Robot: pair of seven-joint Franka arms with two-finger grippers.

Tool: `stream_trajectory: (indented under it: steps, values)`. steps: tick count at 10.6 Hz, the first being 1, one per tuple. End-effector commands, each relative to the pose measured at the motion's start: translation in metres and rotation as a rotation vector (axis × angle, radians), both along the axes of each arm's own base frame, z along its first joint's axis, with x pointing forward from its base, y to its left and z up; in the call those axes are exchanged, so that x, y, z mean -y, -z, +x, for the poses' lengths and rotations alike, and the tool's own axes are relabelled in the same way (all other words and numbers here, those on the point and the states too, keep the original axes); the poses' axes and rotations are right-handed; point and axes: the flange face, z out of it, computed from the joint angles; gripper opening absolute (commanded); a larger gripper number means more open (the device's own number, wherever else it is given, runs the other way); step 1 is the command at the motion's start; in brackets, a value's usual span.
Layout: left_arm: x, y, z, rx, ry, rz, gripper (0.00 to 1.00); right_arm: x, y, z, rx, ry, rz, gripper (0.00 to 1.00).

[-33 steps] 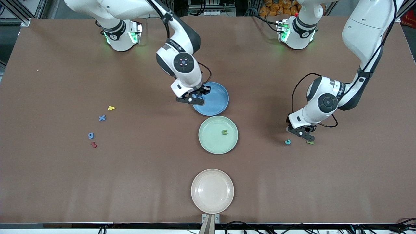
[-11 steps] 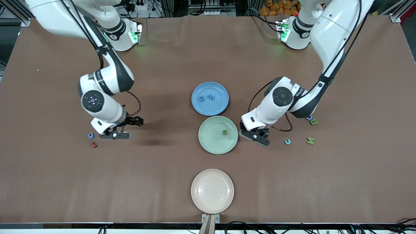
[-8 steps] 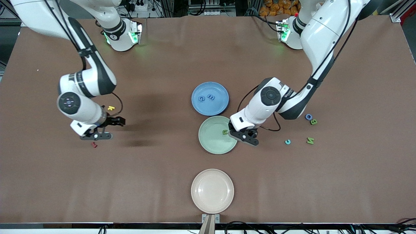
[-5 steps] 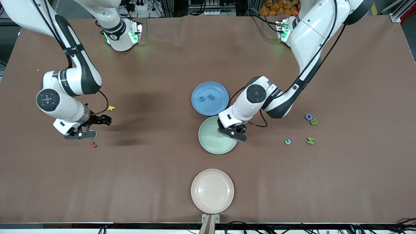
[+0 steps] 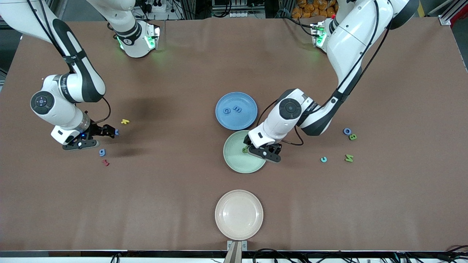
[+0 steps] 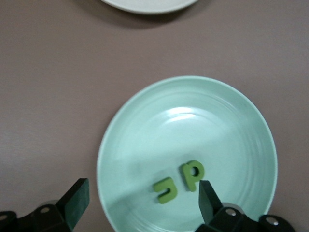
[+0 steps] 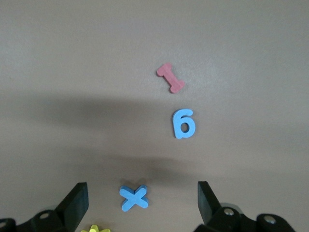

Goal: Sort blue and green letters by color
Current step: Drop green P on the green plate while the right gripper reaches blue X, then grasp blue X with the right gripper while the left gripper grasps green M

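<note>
The brown worktop [image 5: 175, 204] carries three plates in a line down its middle: a blue plate [image 5: 248, 117] farthest from the front camera, a green plate [image 5: 234, 162] touching it on the nearer side, and a cream plate [image 5: 238, 214] nearest of all, well apart from the other two. The left gripper [image 5: 264, 152] hangs over the green plate with its jaws wide apart and nothing between them; two green letters [image 6: 179, 181] lie side by side in the plate below it. Two blue letters [image 5: 232, 109] rest in the blue plate. The right gripper [image 5: 95, 137] is low over the worktop toward the right arm's end, jaws spread wide and empty, with a blue cross-shaped letter [image 7: 133, 197] between its fingers on the surface. Close by sit a blue g-shaped letter [image 5: 102, 152], a dark red letter [image 5: 105, 162] just nearer the camera than that, and a yellow letter [image 5: 125, 121] farther from it. Toward the left arm's end lie a blue ring-shaped letter [image 5: 347, 131] touching a green letter B [image 5: 353, 137], another green letter [image 5: 349, 158], and a small teal letter [image 5: 323, 159].
</note>
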Motion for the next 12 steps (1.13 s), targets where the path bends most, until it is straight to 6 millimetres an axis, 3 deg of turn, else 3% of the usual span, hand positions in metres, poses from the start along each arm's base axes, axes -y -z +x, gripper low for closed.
stream_trajectory:
  steps: [1, 3, 5, 7, 9, 11, 12]
  values:
    - [-0.063, -0.024, 0.011, -0.008, -0.026, 0.085, 1.0, -0.004, 0.017, -0.019, 0.017, -0.01, 0.013, 1.0]
    - [-0.124, -0.026, 0.018, -0.002, 0.052, 0.135, 1.0, -0.003, 0.036, -0.027, 0.019, 0.003, 0.033, 1.0]
    - [-0.213, -0.018, 0.038, -0.003, 0.136, 0.169, 1.0, -0.002, 0.05, -0.03, 0.011, 0.007, 0.047, 1.0]
    - [-0.286, -0.009, 0.052, -0.01, 0.166, 0.175, 1.0, 0.003, 0.056, -0.033, -0.001, 0.018, 0.051, 1.0]
    - [-0.318, -0.005, 0.056, -0.023, 0.114, 0.171, 1.0, 0.012, 0.063, -0.036, -0.014, 0.033, 0.048, 1.0]
    - [-0.345, 0.003, 0.058, -0.047, 0.03, 0.163, 1.0, 0.015, 0.067, -0.038, -0.022, 0.032, 0.046, 0.91]
    - [-0.362, 0.006, 0.058, -0.058, -0.026, 0.159, 0.95, 0.015, 0.068, -0.038, -0.024, 0.032, 0.046, 0.87]
